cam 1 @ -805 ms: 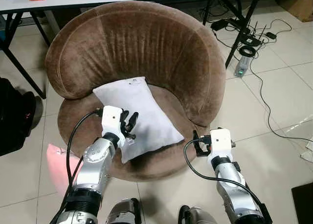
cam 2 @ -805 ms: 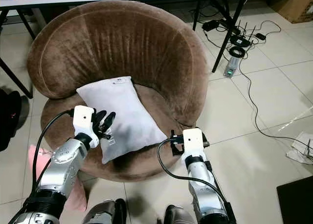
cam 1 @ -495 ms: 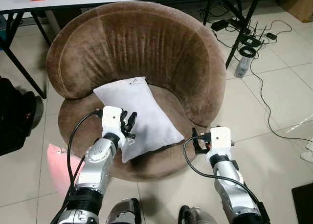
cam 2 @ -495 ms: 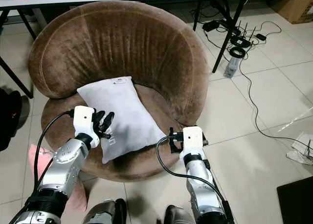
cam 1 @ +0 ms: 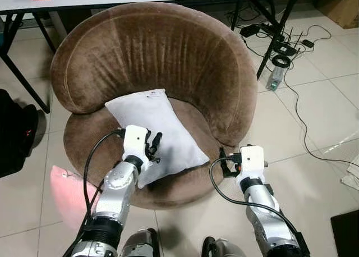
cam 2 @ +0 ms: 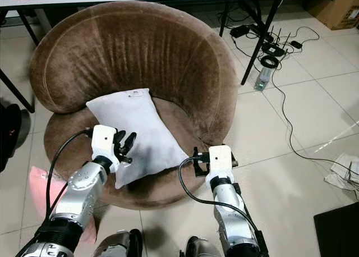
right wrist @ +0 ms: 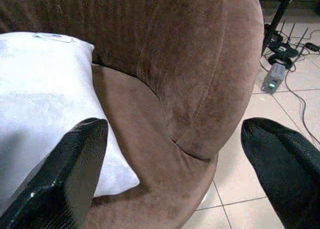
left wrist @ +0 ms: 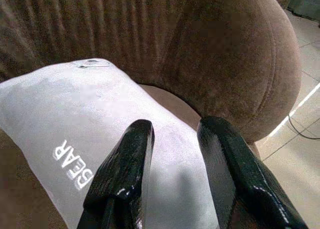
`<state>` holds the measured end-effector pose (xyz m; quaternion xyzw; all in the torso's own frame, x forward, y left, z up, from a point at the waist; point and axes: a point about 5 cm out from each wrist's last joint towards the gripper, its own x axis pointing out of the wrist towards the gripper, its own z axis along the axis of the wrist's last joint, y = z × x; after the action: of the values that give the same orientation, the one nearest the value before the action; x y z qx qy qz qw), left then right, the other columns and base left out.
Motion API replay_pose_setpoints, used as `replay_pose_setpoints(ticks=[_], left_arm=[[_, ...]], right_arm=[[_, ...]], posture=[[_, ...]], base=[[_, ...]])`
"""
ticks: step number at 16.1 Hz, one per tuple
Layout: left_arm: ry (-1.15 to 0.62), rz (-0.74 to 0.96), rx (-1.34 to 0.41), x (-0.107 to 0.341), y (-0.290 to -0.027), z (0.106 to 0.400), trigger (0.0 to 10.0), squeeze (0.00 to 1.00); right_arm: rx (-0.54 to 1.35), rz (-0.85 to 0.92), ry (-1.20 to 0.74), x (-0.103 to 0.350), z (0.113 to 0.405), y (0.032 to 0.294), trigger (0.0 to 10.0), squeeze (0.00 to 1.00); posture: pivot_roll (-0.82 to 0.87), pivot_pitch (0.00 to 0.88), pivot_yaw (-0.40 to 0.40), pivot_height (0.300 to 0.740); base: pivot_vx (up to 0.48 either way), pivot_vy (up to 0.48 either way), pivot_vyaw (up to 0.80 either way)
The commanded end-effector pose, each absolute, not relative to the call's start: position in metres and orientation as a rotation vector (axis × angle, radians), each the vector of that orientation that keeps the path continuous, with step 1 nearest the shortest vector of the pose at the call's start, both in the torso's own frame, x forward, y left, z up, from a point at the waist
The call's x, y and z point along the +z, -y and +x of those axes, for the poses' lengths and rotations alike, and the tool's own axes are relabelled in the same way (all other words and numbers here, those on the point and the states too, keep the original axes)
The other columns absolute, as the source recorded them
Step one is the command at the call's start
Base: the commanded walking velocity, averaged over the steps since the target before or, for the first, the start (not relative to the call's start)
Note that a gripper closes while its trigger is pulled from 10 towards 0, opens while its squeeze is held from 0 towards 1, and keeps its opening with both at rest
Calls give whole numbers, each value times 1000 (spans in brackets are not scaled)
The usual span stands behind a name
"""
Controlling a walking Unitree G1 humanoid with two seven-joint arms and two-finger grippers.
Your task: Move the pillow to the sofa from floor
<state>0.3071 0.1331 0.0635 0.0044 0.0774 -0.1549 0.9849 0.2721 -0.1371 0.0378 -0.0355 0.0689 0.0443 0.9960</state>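
Where sofa (cam 1: 168, 49) curves, pillow (cam 1: 162, 128) inside

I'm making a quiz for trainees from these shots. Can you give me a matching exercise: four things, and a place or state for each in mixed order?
Things:
1. pillow
2. left pincer
3. right pincer
4. grey device

Places or states:
A. on the tiles by the cables
B. open, at the sofa's front right edge
C. lying on the sofa seat
D. open, over the pillow's near edge

Pairs: 1-C, 2-D, 3-B, 4-A
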Motion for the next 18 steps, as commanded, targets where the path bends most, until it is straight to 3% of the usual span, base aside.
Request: replay_pose_setpoints(ticks=[1, 13, 18], left_arm=[[-161, 22, -322, 62, -128, 307, 10000, 0], [-107, 22, -284, 67, -133, 313, 10000, 0], [-130, 1, -371, 61, -134, 305, 10000, 0]], right_arm=[[103, -81, -138, 40, 273, 137, 10000, 0], [120, -87, -127, 45, 279, 138, 10000, 0], [163, -79, -144, 41, 276, 141, 10000, 0]], posture=[[50, 145, -43, 740], [87, 148, -76, 740], [99, 129, -78, 740]], base=[[0, 0, 0], [0, 0, 0], [0, 0, 0]])
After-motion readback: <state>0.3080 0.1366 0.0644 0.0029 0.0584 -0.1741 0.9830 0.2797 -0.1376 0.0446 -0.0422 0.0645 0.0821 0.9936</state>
